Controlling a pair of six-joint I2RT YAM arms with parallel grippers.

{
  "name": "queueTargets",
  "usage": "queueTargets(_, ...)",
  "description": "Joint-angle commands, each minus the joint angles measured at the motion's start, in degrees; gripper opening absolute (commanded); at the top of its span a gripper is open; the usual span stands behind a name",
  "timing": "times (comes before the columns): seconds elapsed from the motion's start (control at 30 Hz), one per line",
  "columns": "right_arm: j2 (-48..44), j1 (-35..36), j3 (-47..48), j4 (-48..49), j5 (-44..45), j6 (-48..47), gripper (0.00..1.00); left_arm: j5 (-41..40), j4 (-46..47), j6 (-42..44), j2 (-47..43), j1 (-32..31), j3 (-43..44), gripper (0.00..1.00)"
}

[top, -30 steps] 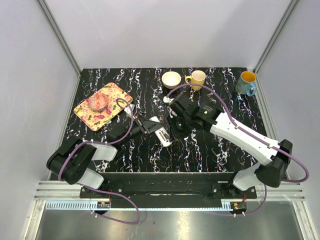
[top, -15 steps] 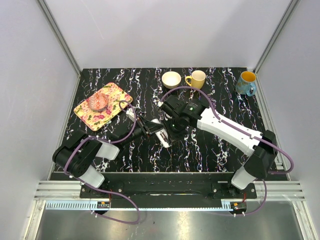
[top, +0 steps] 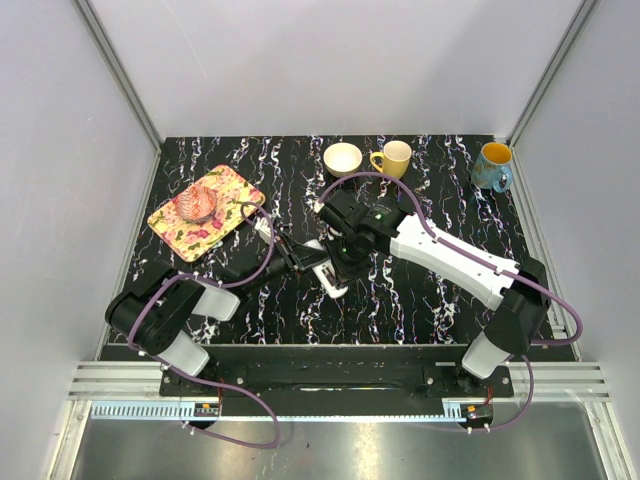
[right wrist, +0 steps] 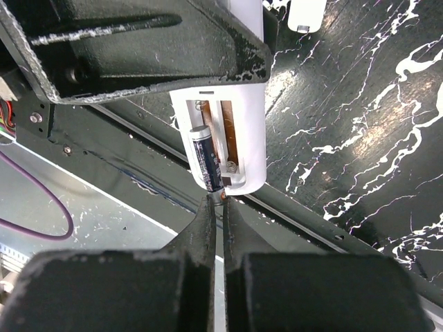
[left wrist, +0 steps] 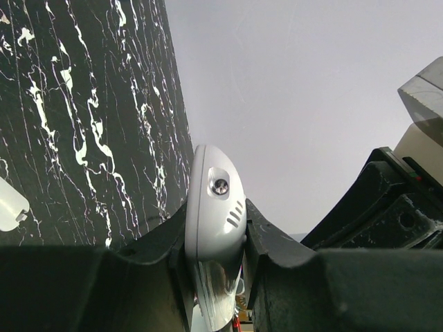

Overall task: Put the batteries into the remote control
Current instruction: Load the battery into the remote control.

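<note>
The white remote control is held roughly flat, clamped between my left gripper's fingers. In the top view it juts from the left gripper at mid table. In the right wrist view its back faces me with the battery bay open. A dark blue battery lies slanted in the bay's left slot. My right gripper is shut, its tips pinching the battery's metal lower end. In the top view the right gripper sits right over the remote.
A small loose white rounded piece lies on the black marbled table beyond the remote; it also shows in the left wrist view. At the back stand a cream bowl, a yellow mug and a blue mug. A floral tray lies back left.
My right arm has kept its gripper at the remote's end. The left gripper has kept hold of the remote and barely shifted.
</note>
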Motion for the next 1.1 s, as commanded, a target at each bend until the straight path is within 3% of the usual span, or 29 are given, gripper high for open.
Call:
queueTargets(0.0,-0.1,-0.1,1.1,1.7,1.7,-0.4,0.00,-1.3,19.9,-0.4,-0.5,-0.7,-0.3,0.00)
queueTargets(0.87,3.1,0.0,2.7,3.2,0.9,0.8,0.00,-1.1,18.4,1.6,-4.1,-2.9,-0.4,0.00)
queueTargets(1.07,3.4,-0.1,3.6,2.3,-0.3,0.8,0.00,-2.0,12.5,5.6,-7.9,-3.5,-0.4,0.00)
